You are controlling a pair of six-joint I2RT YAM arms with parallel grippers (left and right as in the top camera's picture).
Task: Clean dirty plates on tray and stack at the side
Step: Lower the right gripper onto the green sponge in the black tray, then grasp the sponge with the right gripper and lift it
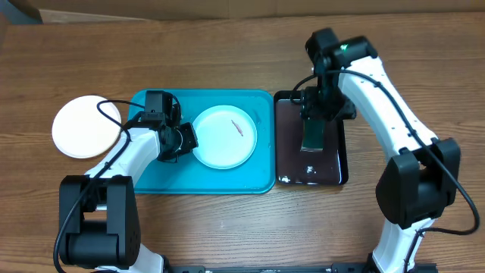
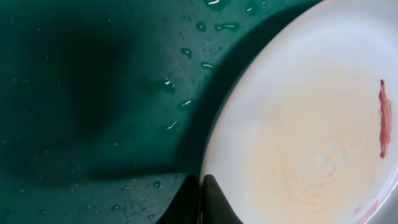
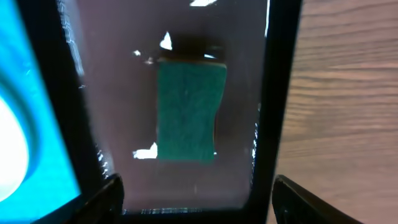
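Observation:
A pale plate (image 1: 224, 137) with a reddish-brown smear lies on the turquoise tray (image 1: 151, 178). My left gripper (image 1: 187, 139) is at the plate's left edge. In the left wrist view that gripper (image 2: 203, 182) is shut on the rim of the plate (image 2: 311, 118), one finger on top and one below. A second plate (image 1: 83, 126), white, lies on the table left of the tray. My right gripper (image 1: 316, 115) hovers over a black bin (image 1: 283, 155). Its fingers (image 3: 107, 194) stand wide open above a green sponge (image 3: 189, 112), holding nothing.
The black bin (image 3: 277, 93) stands right against the tray's right side, with wet glints on its floor. Water drops (image 2: 186, 53) dot the tray floor. Bare wooden table lies right of the bin (image 3: 348, 106) and along the far side.

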